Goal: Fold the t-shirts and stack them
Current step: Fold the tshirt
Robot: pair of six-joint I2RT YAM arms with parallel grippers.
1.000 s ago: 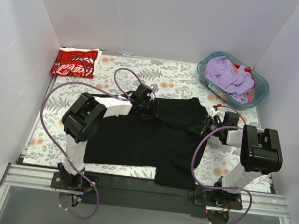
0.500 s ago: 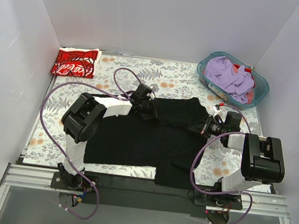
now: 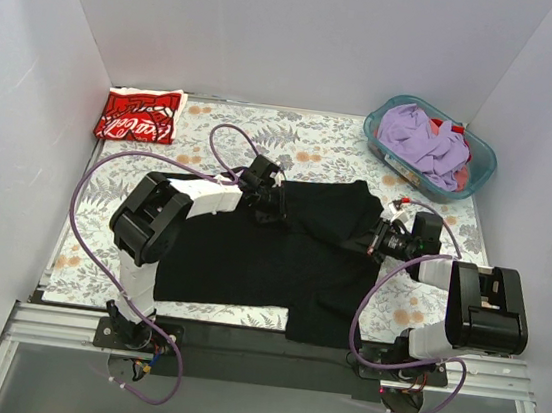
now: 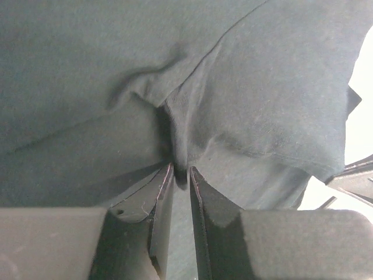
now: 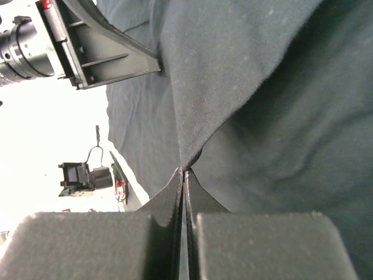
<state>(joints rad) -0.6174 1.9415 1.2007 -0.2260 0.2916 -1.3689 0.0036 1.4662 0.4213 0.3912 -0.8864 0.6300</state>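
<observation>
The large black t-shirt (image 3: 290,259) lies spread across the middle of the flowered table. My left gripper (image 3: 278,205) sits near the middle of its far part and pinches a raised fold of the black cloth (image 4: 175,125) between nearly closed fingers. At the shirt's right edge my right gripper (image 3: 377,237) is shut on a pinch of the same black cloth (image 5: 192,116). A folded red t-shirt with white lettering (image 3: 140,115) rests at the far left corner, away from both arms.
A teal basket (image 3: 474,180) holding purple and red clothes stands at the far right corner. White walls close in the table on three sides. The left arm's purple cable (image 3: 226,138) loops over the cloth behind the black shirt.
Both grippers have closed on the black shirt's cloth. The right arm has lifted its gripper and drawn slightly back, its elbow dropping toward the near edge. The left arm has barely shifted.
</observation>
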